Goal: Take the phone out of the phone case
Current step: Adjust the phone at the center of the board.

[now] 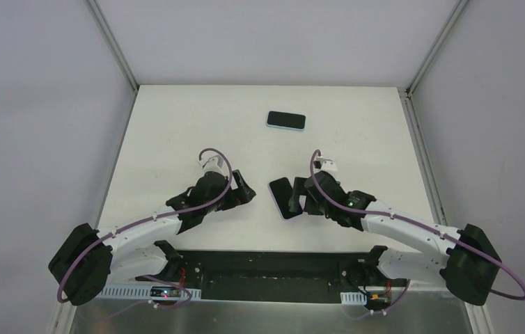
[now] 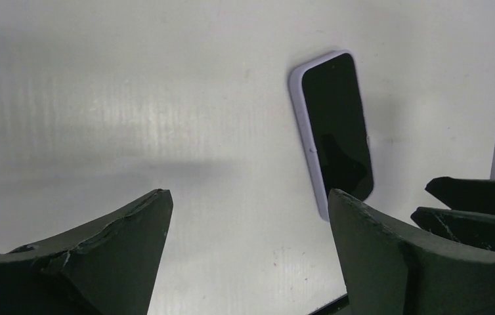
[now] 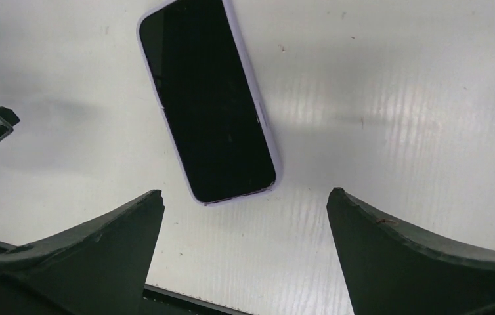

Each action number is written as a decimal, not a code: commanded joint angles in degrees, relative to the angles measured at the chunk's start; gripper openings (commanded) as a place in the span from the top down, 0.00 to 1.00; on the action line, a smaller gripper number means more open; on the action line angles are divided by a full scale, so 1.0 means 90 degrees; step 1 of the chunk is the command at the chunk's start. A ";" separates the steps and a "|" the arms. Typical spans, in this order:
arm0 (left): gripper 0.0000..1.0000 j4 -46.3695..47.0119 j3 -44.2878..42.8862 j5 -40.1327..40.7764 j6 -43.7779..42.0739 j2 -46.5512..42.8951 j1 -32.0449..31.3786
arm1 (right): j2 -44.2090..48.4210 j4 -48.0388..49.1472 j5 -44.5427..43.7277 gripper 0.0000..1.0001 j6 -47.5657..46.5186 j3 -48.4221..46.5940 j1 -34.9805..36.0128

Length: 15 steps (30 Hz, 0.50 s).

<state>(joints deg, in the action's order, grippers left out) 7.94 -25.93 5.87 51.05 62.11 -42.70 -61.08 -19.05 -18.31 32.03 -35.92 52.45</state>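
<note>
A black-screened phone in a lilac case (image 1: 283, 198) lies flat, screen up, on the white table between my two grippers. In the left wrist view the phone (image 2: 337, 125) is ahead and to the right. In the right wrist view the phone (image 3: 209, 98) is ahead and slightly left, just beyond the fingertips. My left gripper (image 1: 244, 193) (image 2: 248, 200) is open and empty, a short way left of the phone. My right gripper (image 1: 301, 197) (image 3: 245, 197) is open and empty, right next to the phone's right side.
A second dark-screened phone in a light blue case (image 1: 286, 120) lies flat at the far middle of the table. The table's (image 1: 176, 139) near edge and a dark rail run just below the grippers. Grey walls enclose the left, right and far sides.
</note>
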 commanded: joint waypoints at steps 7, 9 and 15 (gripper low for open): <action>0.11 -0.0136 0.0623 -0.0359 0.0244 -0.0897 0.0018 | -0.1560 0.0550 0.0762 0.00 -0.0382 -0.0578 -0.0007; 0.11 -0.0144 0.0701 -0.0364 0.0271 -0.1026 0.0018 | -0.1731 0.0621 0.0776 0.00 -0.0359 -0.0584 -0.0014; 0.11 -0.0141 0.0787 -0.0353 0.0276 -0.1097 0.0018 | -0.2043 0.0909 0.1173 0.00 -0.0274 -0.0589 -0.0008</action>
<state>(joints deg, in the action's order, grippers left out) 6.57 -19.35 3.46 53.06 53.01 -42.68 -78.54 -14.00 -11.03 29.39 -39.33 52.42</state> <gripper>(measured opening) 0.894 0.994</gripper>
